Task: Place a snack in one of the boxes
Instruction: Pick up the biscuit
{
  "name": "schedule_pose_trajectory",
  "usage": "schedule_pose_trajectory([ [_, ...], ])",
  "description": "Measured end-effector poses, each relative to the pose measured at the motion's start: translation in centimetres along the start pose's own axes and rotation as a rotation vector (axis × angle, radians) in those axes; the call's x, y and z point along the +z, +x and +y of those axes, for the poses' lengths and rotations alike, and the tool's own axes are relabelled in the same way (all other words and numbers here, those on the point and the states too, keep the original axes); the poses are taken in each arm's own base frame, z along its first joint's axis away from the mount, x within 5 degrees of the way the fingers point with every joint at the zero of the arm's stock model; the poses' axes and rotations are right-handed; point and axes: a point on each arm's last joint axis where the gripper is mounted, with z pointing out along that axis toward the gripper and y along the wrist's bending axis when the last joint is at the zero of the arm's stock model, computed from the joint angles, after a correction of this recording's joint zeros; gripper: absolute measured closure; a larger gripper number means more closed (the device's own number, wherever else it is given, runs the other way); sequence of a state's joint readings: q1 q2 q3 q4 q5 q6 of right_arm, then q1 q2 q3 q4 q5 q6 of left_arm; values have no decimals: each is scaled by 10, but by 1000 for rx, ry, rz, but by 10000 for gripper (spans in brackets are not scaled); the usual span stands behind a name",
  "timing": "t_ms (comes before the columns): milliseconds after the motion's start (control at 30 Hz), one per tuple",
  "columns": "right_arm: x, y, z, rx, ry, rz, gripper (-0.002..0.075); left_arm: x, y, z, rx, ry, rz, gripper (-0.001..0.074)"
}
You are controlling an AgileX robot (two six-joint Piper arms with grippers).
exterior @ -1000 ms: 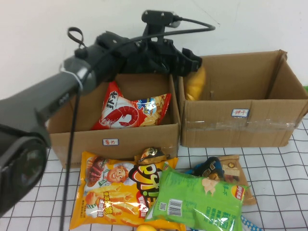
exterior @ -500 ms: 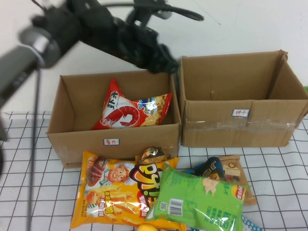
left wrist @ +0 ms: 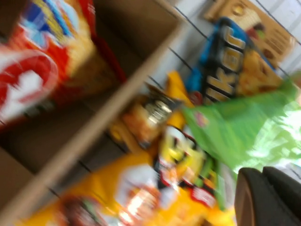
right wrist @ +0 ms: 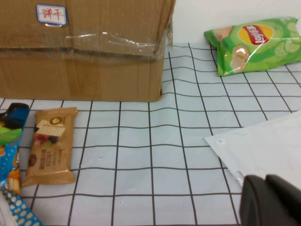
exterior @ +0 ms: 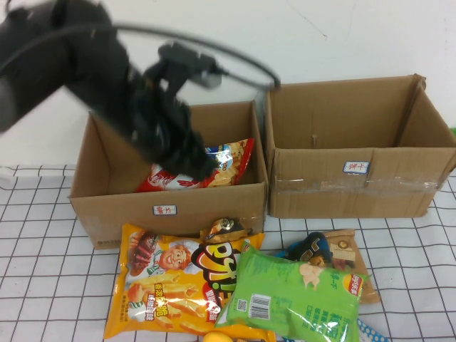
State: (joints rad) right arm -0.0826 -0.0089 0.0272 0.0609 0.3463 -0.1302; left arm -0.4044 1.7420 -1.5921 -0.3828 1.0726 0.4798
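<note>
Two open cardboard boxes stand side by side, the left box and the right box. A red shrimp snack bag leans inside the left box. Loose snacks lie in front: a yellow bag, a green bag, a blue bag and a brown bar. My left gripper is blurred, over the left box's front part. In the left wrist view it is shut and empty. My right gripper is shut and empty, well above the table.
In the right wrist view the right box stands ahead, the brown bar lies on the grid cloth, a second green chip bag lies beyond the box corner, and a white sheet lies under the gripper.
My left arm has swung from above the right box, up and left, then down over the left box's front. A yellow snack seen at the right box one second ago no longer shows.
</note>
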Motion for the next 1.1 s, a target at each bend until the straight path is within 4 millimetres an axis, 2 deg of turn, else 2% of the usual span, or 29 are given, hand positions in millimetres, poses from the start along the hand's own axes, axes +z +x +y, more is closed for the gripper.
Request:
schedule_pose_trajectory([
  [67, 0, 0, 0, 0, 0, 0, 727, -8, 15, -16, -8, -4, -20, 736],
  [200, 0, 0, 0, 0, 0, 0, 727, -1, 63, -37, -85, 6, 13, 736],
  [433, 0, 0, 0, 0, 0, 0, 727, 29, 152, -49, -264, -13, 124, 736],
  [667, 0, 0, 0, 0, 0, 0, 727, 43, 218, -62, -428, -20, 153, 735],
  [733, 0, 0, 0, 0, 0, 0, 727, 45, 228, -66, -442, -29, 134, 735],
  [800, 0, 0, 0, 0, 0, 0, 727, 47, 230, -68, -442, -39, 102, 735],
  [967, 0, 0, 0, 0, 0, 0, 727, 55, 222, -74, -439, -39, 33, 735],
  [1100, 0, 0, 0, 0, 0, 0, 727, 66, 222, -77, -465, -25, 56, 736],
])
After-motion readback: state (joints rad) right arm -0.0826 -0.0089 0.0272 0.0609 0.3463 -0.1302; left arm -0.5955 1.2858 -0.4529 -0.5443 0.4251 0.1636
